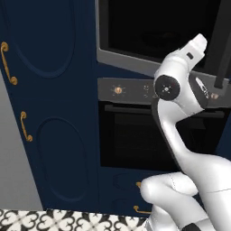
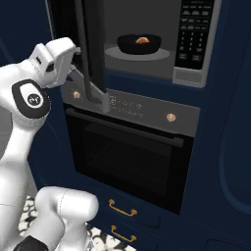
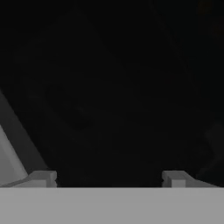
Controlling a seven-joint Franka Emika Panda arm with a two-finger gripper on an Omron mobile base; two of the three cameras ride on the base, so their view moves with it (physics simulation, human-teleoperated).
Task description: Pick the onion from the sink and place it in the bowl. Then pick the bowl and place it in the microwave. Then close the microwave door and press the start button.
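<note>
The microwave (image 2: 193, 73) stands open. On its round grey turntable sits the black bowl (image 2: 138, 45) with the pale orange onion (image 2: 142, 40) inside it. The keypad (image 2: 193, 34) runs down the cavity's right side. The microwave door (image 2: 90, 49) juts out toward me, edge-on in the right base view. In the left base view its dark glass and grey frame (image 1: 149, 31) face the camera. My gripper (image 2: 71, 61) is at the door's outer face, left of it. In the hand view my gripper (image 3: 109, 177) is open with nothing between the tips, close to dark glass. The sink is out of view.
Under the microwave is the larger oven (image 2: 127, 157) with gold knobs (image 2: 170, 117) and a bar handle. Drawers with gold pulls (image 2: 121, 210) sit below it. Tall navy cabinet doors (image 1: 49, 113) stand to the left, over a patterned floor (image 1: 67, 221).
</note>
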